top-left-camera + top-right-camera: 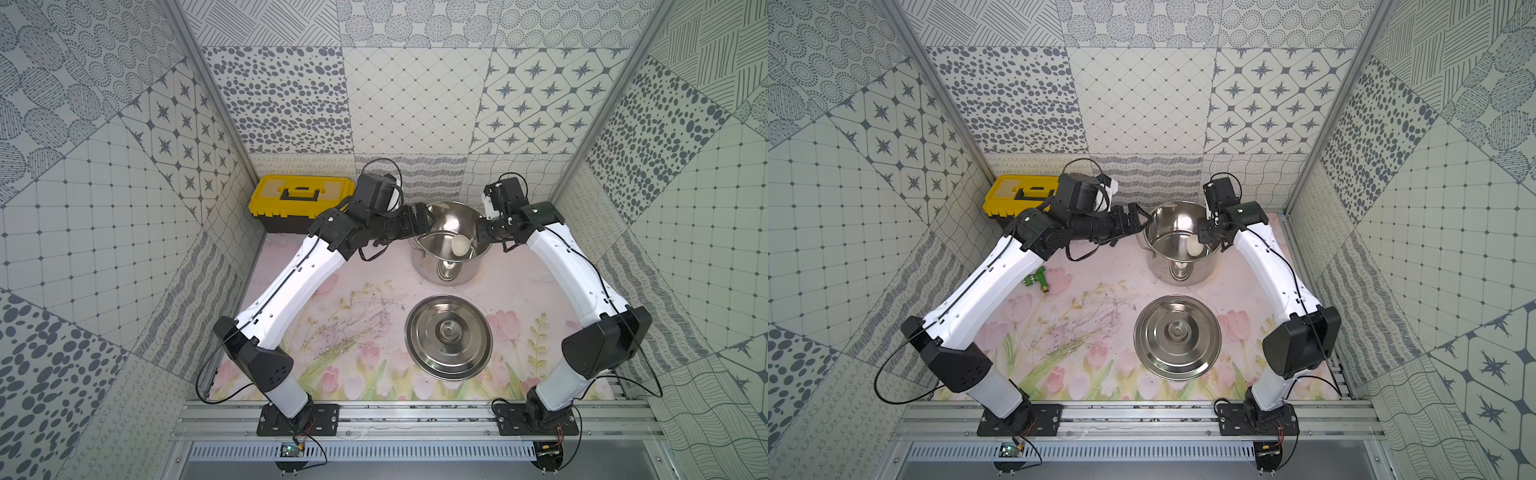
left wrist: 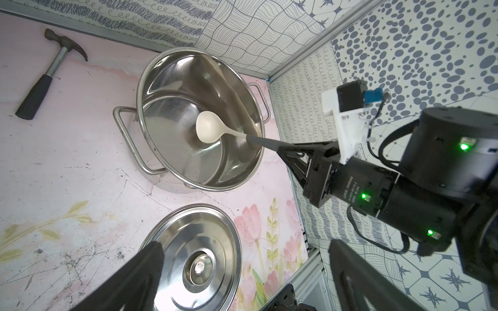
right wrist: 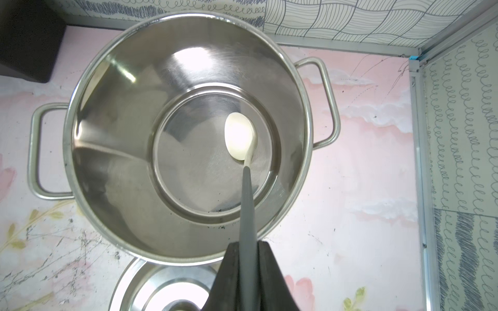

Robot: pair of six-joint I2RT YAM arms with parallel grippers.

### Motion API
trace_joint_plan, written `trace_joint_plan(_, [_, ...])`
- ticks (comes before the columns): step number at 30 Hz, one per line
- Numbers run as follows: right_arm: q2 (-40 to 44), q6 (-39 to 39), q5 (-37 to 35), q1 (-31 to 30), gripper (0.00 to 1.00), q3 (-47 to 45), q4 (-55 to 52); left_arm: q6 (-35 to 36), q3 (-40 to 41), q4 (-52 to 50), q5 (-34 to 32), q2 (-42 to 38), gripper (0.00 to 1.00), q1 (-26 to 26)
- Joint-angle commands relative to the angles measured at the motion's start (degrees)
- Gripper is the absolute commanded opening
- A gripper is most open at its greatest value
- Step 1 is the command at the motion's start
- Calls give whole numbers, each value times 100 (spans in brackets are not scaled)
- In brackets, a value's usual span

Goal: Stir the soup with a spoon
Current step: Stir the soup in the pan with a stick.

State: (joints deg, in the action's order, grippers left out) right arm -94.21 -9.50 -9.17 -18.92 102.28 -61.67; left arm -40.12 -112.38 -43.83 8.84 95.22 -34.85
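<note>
The soup's vessel, a shiny steel stockpot (image 1: pixel 424 270) (image 1: pixel 1163 272) (image 2: pixel 172 185) (image 3: pixel 80 167), stands at the back of the mat, and no liquid shows inside. The spoon's cream bowl (image 1: pixel 460 245) (image 1: pixel 1195 248) (image 2: pixel 207 130) (image 3: pixel 239 136) hangs low in the pot near its bottom, right of centre. My right gripper (image 1: pixel 478 235) (image 1: pixel 1204 237) (image 2: pixel 280 148) (image 3: pixel 248 243) is shut on the spoon's dark grey handle just outside the rim. My left gripper (image 1: pixel 426 218) (image 1: pixel 1140 218) (image 2: pixel 246 253) is open and empty beside the pot's left handle.
The pot's steel lid (image 1: pixel 449 336) (image 1: pixel 1177 336) (image 2: pixel 196 258) (image 3: pixel 161 285) lies on the mat in front of the pot. A yellow and black toolbox (image 1: pixel 299 199) (image 1: pixel 1017 195) stands at the back left. A hammer (image 2: pixel 48 75) and a green fitting (image 1: pixel 1038 280) lie on the mat.
</note>
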Motion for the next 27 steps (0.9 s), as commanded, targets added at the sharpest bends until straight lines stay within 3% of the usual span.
trace_joint_plan(1, [376, -101, 247, -75, 0, -277, 129, 97, -92, 384, 48, 24, 100, -30])
trace_joint_plan(9, [410, -501, 416, -537, 0, -384, 176, 190, 208, 413, -140, -77, 100, -29])
trace_joint_plan(19, [-538, -619, 458, -681, 0, 621, 293, 352, 1541, 1066, -432, -634, 99, -30])
trace_joint_plan(27, [-1178, -463, 161, -589, 0, 1420, 286, 720, 1987, 1496, -335, -891, 99, 40])
